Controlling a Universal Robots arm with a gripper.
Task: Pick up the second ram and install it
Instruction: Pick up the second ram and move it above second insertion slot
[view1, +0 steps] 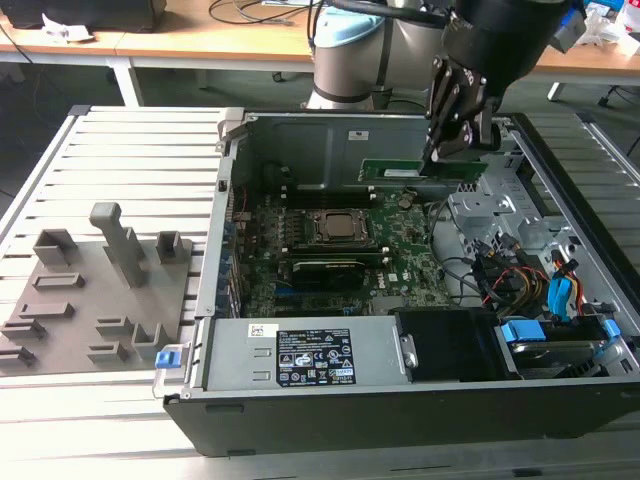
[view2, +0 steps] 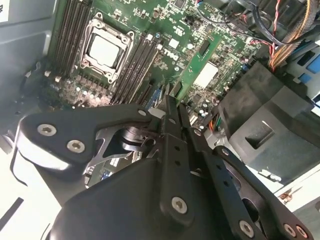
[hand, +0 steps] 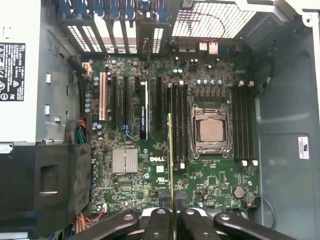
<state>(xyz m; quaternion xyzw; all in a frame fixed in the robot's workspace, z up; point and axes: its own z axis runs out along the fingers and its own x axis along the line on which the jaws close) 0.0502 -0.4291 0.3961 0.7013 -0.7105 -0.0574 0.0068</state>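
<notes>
Pickup is done: I have the claw (view1: 442, 152) clamped on the second ram (view1: 400, 171), held above the motherboard (view1: 410, 255) at its far side; seating is not yet done.

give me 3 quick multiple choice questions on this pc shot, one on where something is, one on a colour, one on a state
1. Where is the second ram?
A on the grey tray
B in the pincer, above the motherboard
C seated in a slot

2. What colour is the second ram?
A green
B red
C black

3. How is the pincer?
A wide open
B shut on the second ram
C shut on nothing

Answers:
1 B, the exterior view shows it held clear above the board.
2 A, its face is green there.
3 B, both wrist views show it clamping the stick's middle.
</notes>
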